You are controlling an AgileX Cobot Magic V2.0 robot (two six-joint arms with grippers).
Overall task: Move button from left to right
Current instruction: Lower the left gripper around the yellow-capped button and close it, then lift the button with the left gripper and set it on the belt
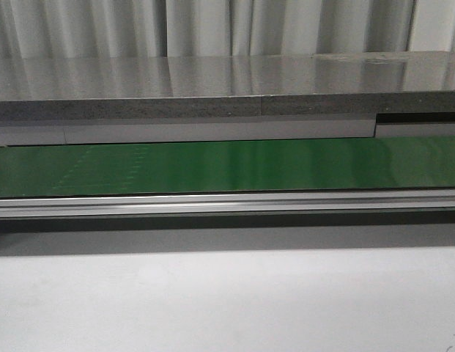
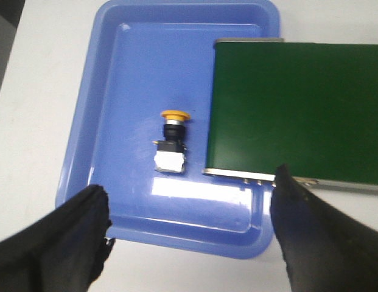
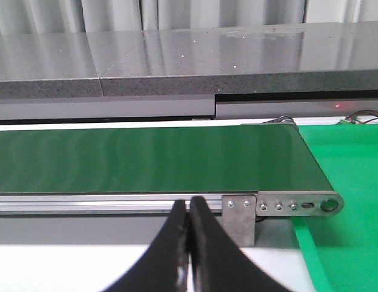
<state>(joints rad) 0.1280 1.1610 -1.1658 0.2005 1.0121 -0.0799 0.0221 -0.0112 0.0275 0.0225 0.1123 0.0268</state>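
Note:
The button (image 2: pixel 170 141) lies on its side in a blue tray (image 2: pixel 97 91), its yellow-orange cap pointing away from my fingers and its black body ending in a white base. My left gripper (image 2: pixel 190 198) hangs above the tray's near rim, open and empty, its black fingers (image 2: pixel 79 225) spread wide either side. My right gripper (image 3: pixel 189 207) is shut and empty, fingertips pressed together in front of the conveyor's metal rail (image 3: pixel 115 202). Neither gripper nor the button shows in the front view.
A green conveyor belt (image 2: pixel 298 109) overlaps the tray beside the button; it also runs across the front view (image 1: pixel 227 165) and the right wrist view (image 3: pixel 152 158). A bright green surface (image 3: pixel 347 170) lies past the belt's roller end. A grey counter (image 1: pixel 212 81) stands behind.

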